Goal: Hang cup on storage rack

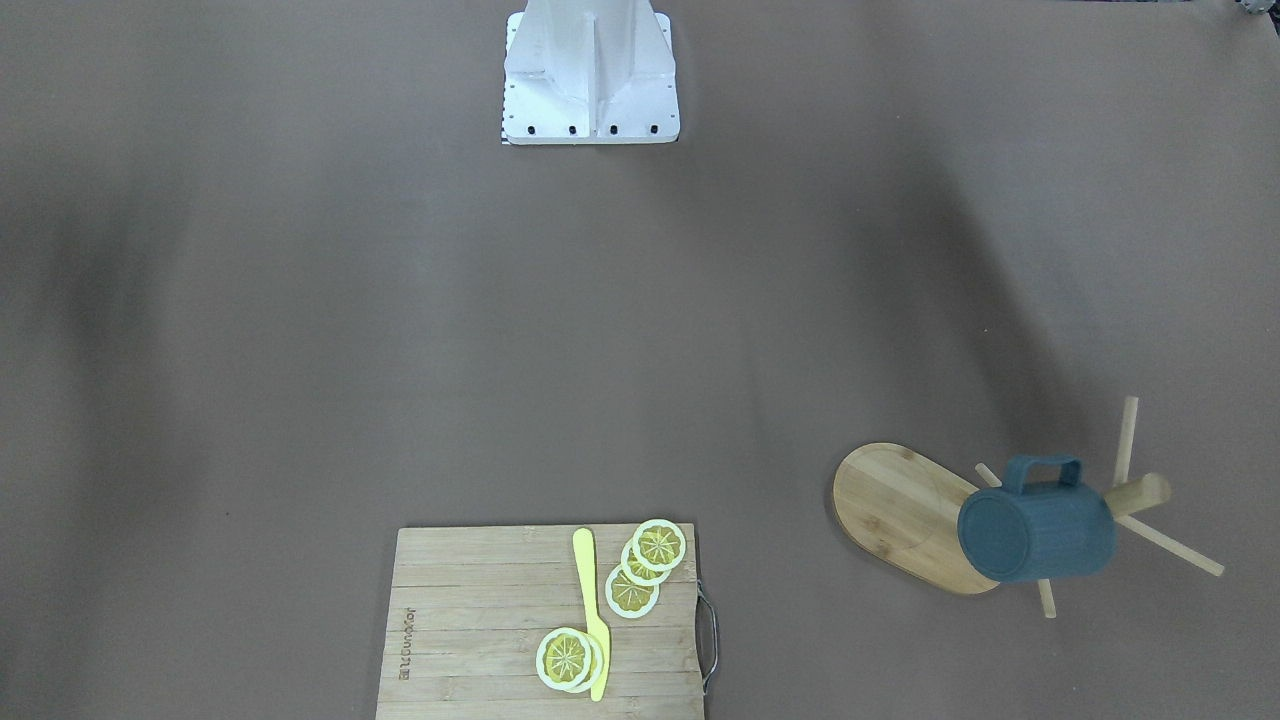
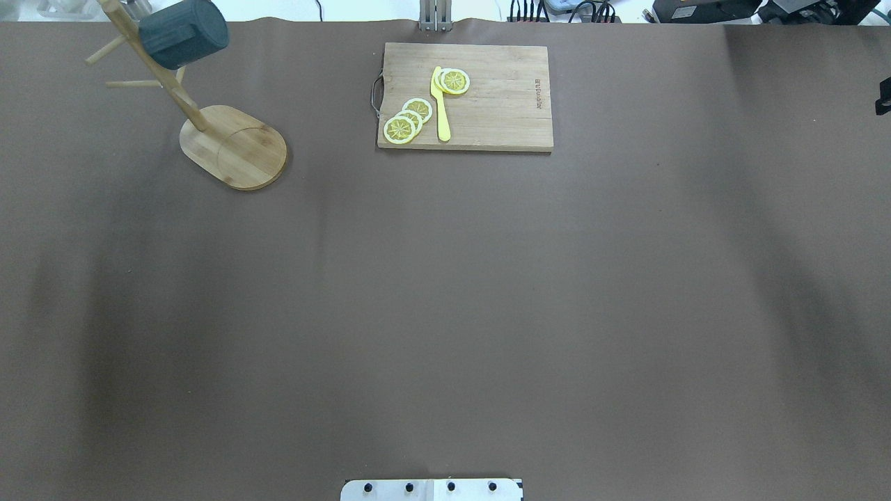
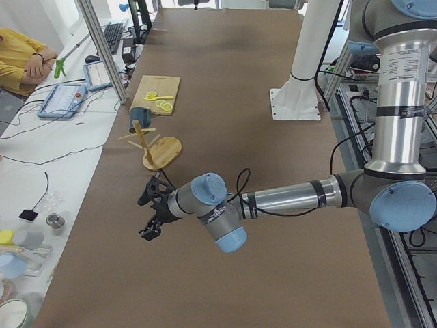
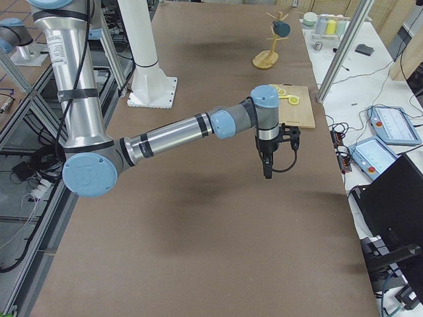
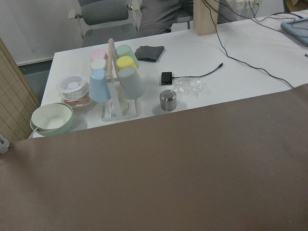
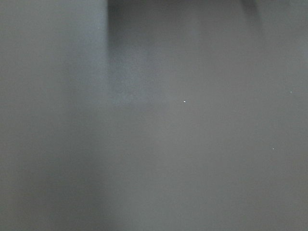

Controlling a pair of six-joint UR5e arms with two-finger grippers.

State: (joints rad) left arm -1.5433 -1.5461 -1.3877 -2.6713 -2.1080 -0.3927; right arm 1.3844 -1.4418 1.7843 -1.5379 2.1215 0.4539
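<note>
Already, cup [image 1: 1035, 535] hung on storage rack [image 1: 890, 505], left tool [image 3: 150, 229] and right tool [image 4: 267, 172], both open.

cup [image 1: 1035, 535]: dark teal-blue, finely ribbed sides. storage rack [image 1: 890, 500]: light bamboo grain. bench [image 1: 640, 350]: plain brown. cutting board [image 1: 480, 620]: pale slatted wood. lemon slices [image 1: 660, 545]: yellow, white rims. knife [image 1: 585, 565]: yellow.

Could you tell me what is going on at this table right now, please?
The cup already hangs on the storage rack, and neither arm is touching it. The left gripper hovers over bare table, apart from the rack. The right gripper hangs over the table farther off. Both grippers are open.
</note>
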